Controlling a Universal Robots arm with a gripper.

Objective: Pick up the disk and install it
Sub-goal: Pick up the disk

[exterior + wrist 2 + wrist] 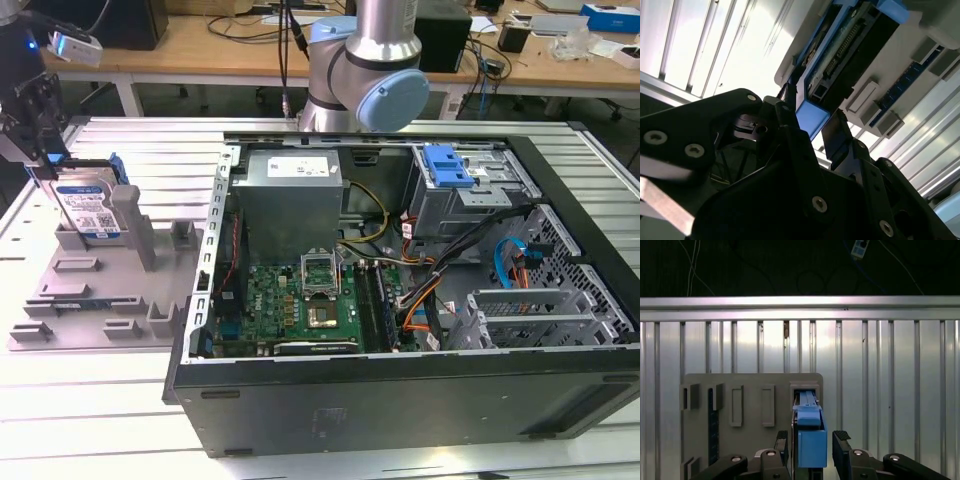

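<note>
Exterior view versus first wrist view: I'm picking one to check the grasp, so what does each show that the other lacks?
The exterior view adds the open computer case, its motherboard and the grey drive cage. The first wrist view adds the gripper with fingers straddling the blue frame edge of the disk, with slight gaps either side. Both show the disk standing in the grey fixture on the slatted table, gripper at it.

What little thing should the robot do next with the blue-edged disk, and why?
Probably close the jaws. In the first wrist view the gripper straddles the blue frame of the disk, with a slim gap showing on one side, so nothing looks gripped yet. The disk stands upright in the grey holder.
</note>
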